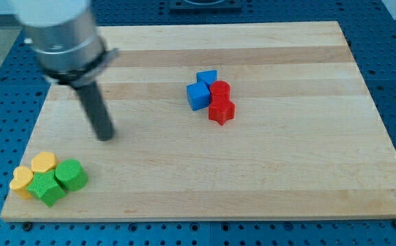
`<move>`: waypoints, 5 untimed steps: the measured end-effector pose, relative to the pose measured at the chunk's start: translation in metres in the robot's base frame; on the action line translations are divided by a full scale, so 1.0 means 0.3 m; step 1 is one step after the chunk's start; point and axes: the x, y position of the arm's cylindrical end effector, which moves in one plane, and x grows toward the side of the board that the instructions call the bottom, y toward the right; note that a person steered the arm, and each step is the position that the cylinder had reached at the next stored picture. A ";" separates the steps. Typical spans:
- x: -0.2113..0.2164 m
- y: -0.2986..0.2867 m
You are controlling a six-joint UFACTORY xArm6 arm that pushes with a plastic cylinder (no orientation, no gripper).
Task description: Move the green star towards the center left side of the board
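Observation:
The green star (46, 188) lies at the board's bottom left corner. It touches a green round block (71, 175) on its right, a yellow block (44, 162) above it and a yellow heart-like block (22, 181) on its left. My tip (105, 135) is on the board above and to the right of this cluster, a short gap away from the green round block.
Near the board's middle, towards the top, sits a second cluster: two blue blocks (198, 95) (207, 77) and two red blocks (219, 90) (221, 110), all touching. The wooden board (266, 171) rests on a blue perforated table.

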 end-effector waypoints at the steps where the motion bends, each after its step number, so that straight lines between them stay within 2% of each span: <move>1: 0.000 -0.258; 2: -0.002 -0.344; 3: 0.034 -0.348; 4: 0.166 -0.346; 5: 0.227 -0.347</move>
